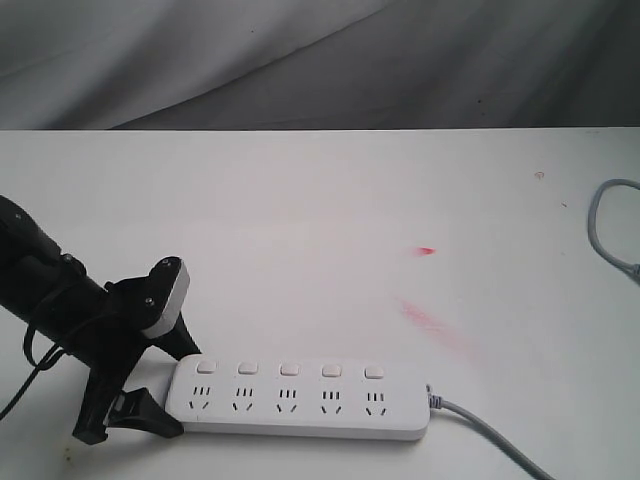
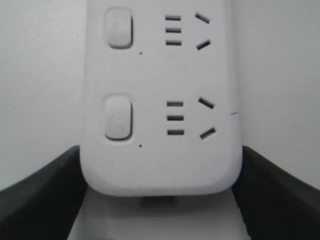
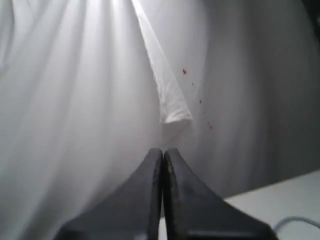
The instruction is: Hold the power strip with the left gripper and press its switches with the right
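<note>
The white power strip (image 1: 300,400) lies flat near the table's front edge, its grey cord (image 1: 490,430) running off to the right. Its row of small white switches (image 1: 289,369) sits above the sockets. My left gripper (image 1: 175,385) straddles the strip's left end, one black finger on each long side, shut on it. The left wrist view shows the power strip (image 2: 160,90) end held by my left gripper (image 2: 160,150), with two switches (image 2: 118,117) visible. My right gripper (image 3: 162,151) is shut and empty, facing the white curtain, away from the strip and outside the exterior view.
A separate grey cable loop (image 1: 612,225) lies at the table's right edge. Red smears (image 1: 435,325) mark the white tabletop (image 1: 300,220) right of centre. A grey-white curtain (image 3: 75,100) hangs behind the table.
</note>
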Available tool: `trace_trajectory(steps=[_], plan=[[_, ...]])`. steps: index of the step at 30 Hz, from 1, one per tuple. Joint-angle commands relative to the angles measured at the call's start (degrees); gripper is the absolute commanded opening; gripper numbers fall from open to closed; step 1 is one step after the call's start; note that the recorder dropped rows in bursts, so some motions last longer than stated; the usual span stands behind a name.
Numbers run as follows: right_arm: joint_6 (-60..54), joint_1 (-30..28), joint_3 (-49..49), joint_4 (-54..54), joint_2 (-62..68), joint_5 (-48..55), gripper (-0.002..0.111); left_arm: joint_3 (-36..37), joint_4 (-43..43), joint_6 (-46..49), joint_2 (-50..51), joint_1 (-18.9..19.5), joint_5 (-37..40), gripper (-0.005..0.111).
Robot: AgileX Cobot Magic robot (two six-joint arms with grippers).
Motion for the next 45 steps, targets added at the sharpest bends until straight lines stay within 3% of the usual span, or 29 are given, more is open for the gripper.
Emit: trace_trajectory(steps=[1,6,11,17,26,31,41,45], plan=[[-3.8,-0.2,-11.8,-5.2,12.2,12.3,0.000,0.5,2.1,-0.1,0.2,-0.2,-2.9,0.063],[-16.7,-0.2,-29.6,-3.6,25.1,24.9,0.000,0.5,2.2,-0.1,0.2,-0.2,-2.9,0.063],[-42.0,-0.2,-44.1,10.0,36.6,41.7,0.000,0.5,2.2,-0.1,0.2,-0.2,-2.9,0.063],[-60.2,-0.2,-51.4,24.9,50.2,57.7,0.000,0.5,2.2,-0.1,0.2,-0.2,-2.9,0.063],[-70.0,0.4,-51.4,36.3,66.9,61.6,0.000,0.5,2.2,-0.1,0.2,-0.2,-2.9,0.063],[-81.9,6.5,-51.4,36.3,72.4,58.1,0.000,0.5,2.4,-0.1,0.2,-0.2,-2.9,0.063],[-88.2,19.7,-51.4,38.0,82.9,45.3,0.001,0.5,2.4,-0.1,0.2,-0.2,-2.9,0.063],[-91.4,23.4,-51.4,44.0,86.7,45.1,0.020,0.5,1.9,-0.1,0.2,-0.2,-2.9,0.063]])
